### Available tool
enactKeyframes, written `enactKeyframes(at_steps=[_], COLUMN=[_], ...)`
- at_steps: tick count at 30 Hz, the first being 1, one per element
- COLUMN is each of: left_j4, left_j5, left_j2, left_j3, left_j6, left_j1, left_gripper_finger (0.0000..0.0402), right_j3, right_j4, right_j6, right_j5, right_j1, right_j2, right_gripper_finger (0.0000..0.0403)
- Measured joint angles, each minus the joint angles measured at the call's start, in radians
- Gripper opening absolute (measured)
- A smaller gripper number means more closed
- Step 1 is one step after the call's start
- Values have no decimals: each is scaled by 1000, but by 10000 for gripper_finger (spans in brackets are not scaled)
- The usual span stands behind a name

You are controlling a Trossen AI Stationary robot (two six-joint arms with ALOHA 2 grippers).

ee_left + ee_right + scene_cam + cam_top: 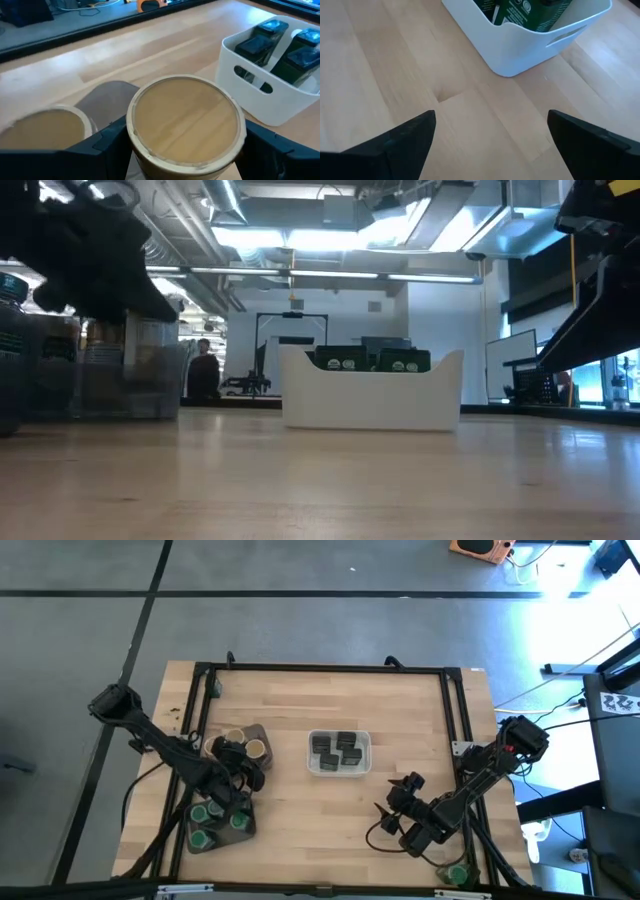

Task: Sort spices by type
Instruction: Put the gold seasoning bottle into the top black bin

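Two claws are in your high view: the left claw (243,768) sits left of centre, its fingers (107,142) closed around a tan-topped jar (186,122) over a grey tray (262,732), with a second tan jar (233,737) just beside it. Below that, in the lower left, you have green-lidded jars (212,821) on another grey tray (250,830). At centre the white tray (312,755) holds four dark tins (338,750). Your right claw (395,811) waits in the lower right above bare tabletop (300,830), fingers spread wide and holding nothing, pointed toward the white tray in its wrist view.
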Motion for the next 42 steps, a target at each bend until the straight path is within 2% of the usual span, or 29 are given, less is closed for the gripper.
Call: enactKeyframes(at_steps=[5,13,23,28,33,36,42], left_j4=[89,146,149,144,141,136,84], left_j5=[-27,-22,-15,-3,8,58,101], left_j2=[-1,-1,0,0,0,-10,-102], left_j3=[-58,-67,-68,-67,-57,-32,55], left_j6=[60,126,147,128,108,151,283], left_j1=[18,24,24,24,31,31,28], left_gripper_finger=[268,268,268,269,336,366,379], right_j3=[0,0,0,0,0,0,11], right_j4=[6,9,41,43,66,71,61], right_j6=[0,0,0,1,1,1,-4], right_j5=[5,9,7,-35,-72,-72,-80], right_j1=[0,0,0,0,2,2,2], right_j2=[0,0,0,0,3,3,3], right_gripper_finger=[383,383,383,383,383,383,383])
